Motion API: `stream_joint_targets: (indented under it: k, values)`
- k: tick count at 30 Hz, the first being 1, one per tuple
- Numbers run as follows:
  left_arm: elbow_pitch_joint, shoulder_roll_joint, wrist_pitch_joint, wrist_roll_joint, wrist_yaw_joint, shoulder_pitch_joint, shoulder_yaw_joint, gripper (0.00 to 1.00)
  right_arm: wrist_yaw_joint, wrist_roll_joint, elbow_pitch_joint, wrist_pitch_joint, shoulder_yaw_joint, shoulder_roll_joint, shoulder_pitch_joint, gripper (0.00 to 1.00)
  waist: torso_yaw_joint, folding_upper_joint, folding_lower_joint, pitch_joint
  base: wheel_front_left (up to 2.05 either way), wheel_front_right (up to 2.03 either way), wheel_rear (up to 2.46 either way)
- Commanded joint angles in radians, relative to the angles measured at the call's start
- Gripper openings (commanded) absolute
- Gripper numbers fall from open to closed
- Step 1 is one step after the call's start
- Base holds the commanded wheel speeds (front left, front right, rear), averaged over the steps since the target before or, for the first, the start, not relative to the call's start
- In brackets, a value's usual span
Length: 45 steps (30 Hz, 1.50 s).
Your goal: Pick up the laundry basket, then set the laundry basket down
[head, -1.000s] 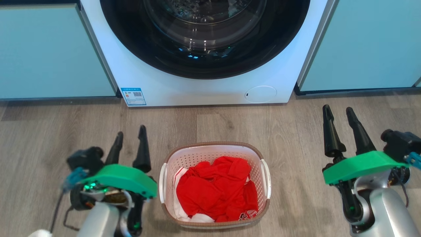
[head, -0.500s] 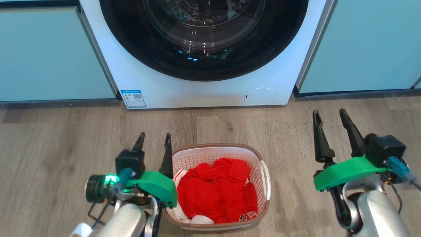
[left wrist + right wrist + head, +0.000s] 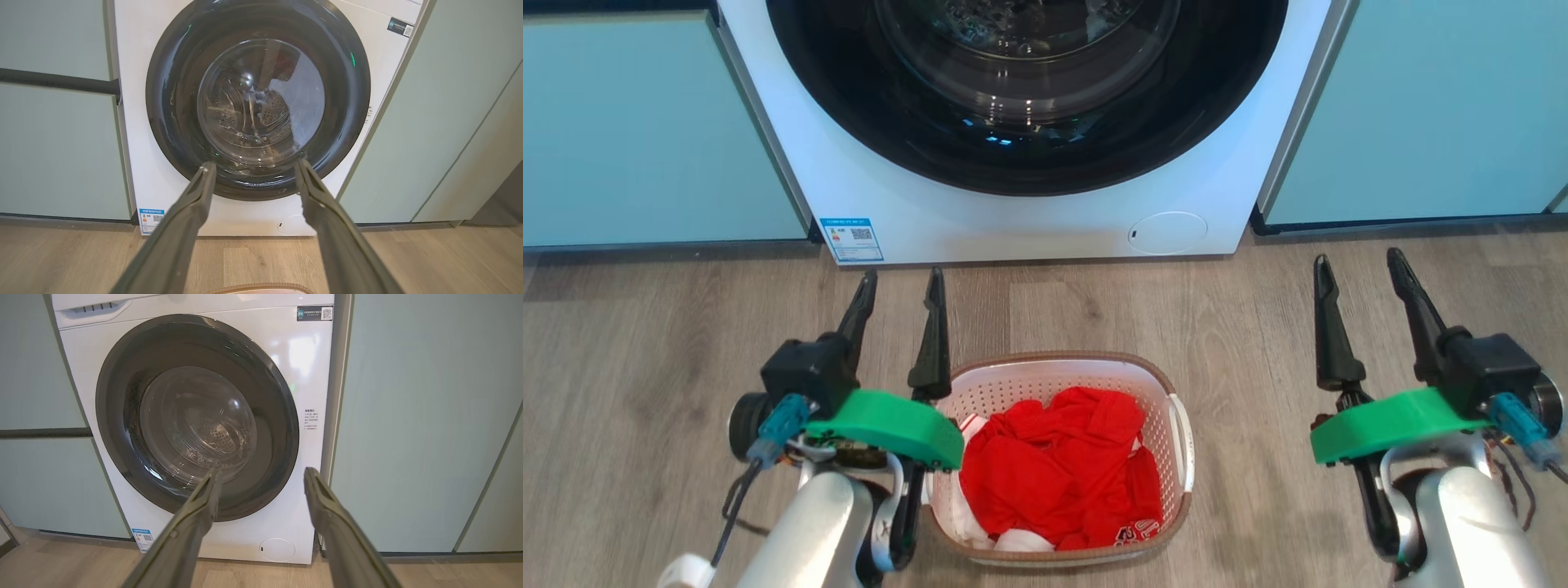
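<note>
Laundry basket (image 3: 1029,388) unmoved; left claw (image 3: 903,276) farther forward, jaws apart.

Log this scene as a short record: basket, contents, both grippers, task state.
basket: laundry basket upright on the wooden floor, in front of the washer
contents: red clothes over some white fabric
left arm: left gripper open, empty, at the basket's left side
right arm: right gripper open, empty, well off to the basket's right
task state: basket not yet gripped
</note>
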State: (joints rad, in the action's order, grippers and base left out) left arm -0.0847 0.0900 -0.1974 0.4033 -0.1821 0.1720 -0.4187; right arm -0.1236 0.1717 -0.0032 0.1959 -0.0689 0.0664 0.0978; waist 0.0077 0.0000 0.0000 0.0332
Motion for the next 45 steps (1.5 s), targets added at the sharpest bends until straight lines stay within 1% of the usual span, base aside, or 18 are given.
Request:
stream_joint_targets:
  k: [1, 3, 6, 8, 10, 14, 16, 18, 20, 26, 28, 45]
  values:
    - [0.031, -0.001, -0.012, -0.031, 0.002, 0.025, 0.039, 1.00, -0.006, -0.023, -0.050, 0.013, -0.017, -0.005, 0.048, 1.00, 0.001, 0.0000, 0.0000, 0.000, 0.00, 0.00, 0.00]
    - [0.046, -0.014, -0.018, -0.066, 0.014, 0.025, 0.070, 1.00, -0.006, -0.040, -0.064, 0.019, -0.015, -0.007, 0.048, 1.00, 0.001, 0.0000, 0.0000, 0.003, 0.00, 0.00, 0.00]
    - [0.086, -0.027, -0.027, -0.132, 0.012, 0.025, 0.105, 1.00, -0.006, -0.066, -0.084, 0.028, -0.011, -0.010, 0.048, 1.00, 0.002, 0.0000, 0.0000, 0.007, 0.00, 0.00, 0.00]
    - [0.121, -0.032, -0.032, -0.171, 0.016, 0.024, 0.114, 1.00, -0.006, -0.090, -0.098, 0.034, -0.009, -0.011, 0.048, 1.00, 0.004, 0.0000, 0.0000, 0.010, 0.00, 0.00, 0.00]
    - [0.152, -0.036, -0.038, -0.199, 0.008, 0.019, 0.127, 1.00, -0.007, -0.101, -0.112, 0.040, -0.004, -0.013, 0.048, 1.00, 0.005, 0.0000, 0.0000, 0.013, 0.00, 0.00, 0.00]
    - [0.170, -0.039, -0.050, -0.235, 0.012, -0.002, 0.136, 1.00, -0.007, -0.100, -0.104, 0.051, 0.013, -0.015, 0.038, 1.00, 0.008, 0.0000, 0.0000, 0.013, 0.00, 0.00, 0.00]
    - [0.140, -0.039, -0.056, -0.215, 0.015, -0.016, 0.133, 1.00, -0.007, -0.119, -0.095, 0.057, 0.014, -0.015, 0.037, 1.00, 0.009, 0.0000, 0.0000, 0.012, 0.00, 0.00, 0.00]
    - [0.105, -0.039, -0.062, -0.221, 0.012, -0.020, 0.138, 1.00, -0.007, -0.136, -0.082, 0.063, 0.020, -0.016, 0.034, 1.00, 0.009, 0.0000, 0.0000, 0.012, 0.00, 0.00, 0.00]
    - [0.073, -0.039, -0.064, -0.224, 0.009, -0.022, 0.142, 1.00, -0.007, -0.128, -0.050, 0.066, 0.028, -0.016, 0.027, 1.00, 0.008, 0.0000, 0.0000, 0.010, 0.00, 0.00, 0.00]
    - [-0.018, -0.040, -0.064, -0.289, 0.026, -0.028, 0.123, 1.00, -0.007, -0.133, 0.063, 0.066, 0.015, -0.016, 0.023, 1.00, 0.004, 0.0000, 0.0000, 0.002, 0.00, 0.00, 0.00]
    - [-0.043, -0.040, -0.064, -0.273, 0.030, -0.030, 0.117, 1.00, -0.007, -0.137, 0.079, 0.066, 0.008, -0.016, 0.028, 1.00, 0.003, 0.0000, 0.0000, 0.000, 0.00, 0.00, 0.00]
    - [-0.082, -0.040, -0.064, -0.243, 0.034, -0.008, 0.118, 1.00, -0.007, -0.135, 0.091, 0.066, 0.005, -0.016, 0.050, 1.00, 0.007, 0.0000, 0.0000, 0.012, 0.00, 0.00, 0.00]
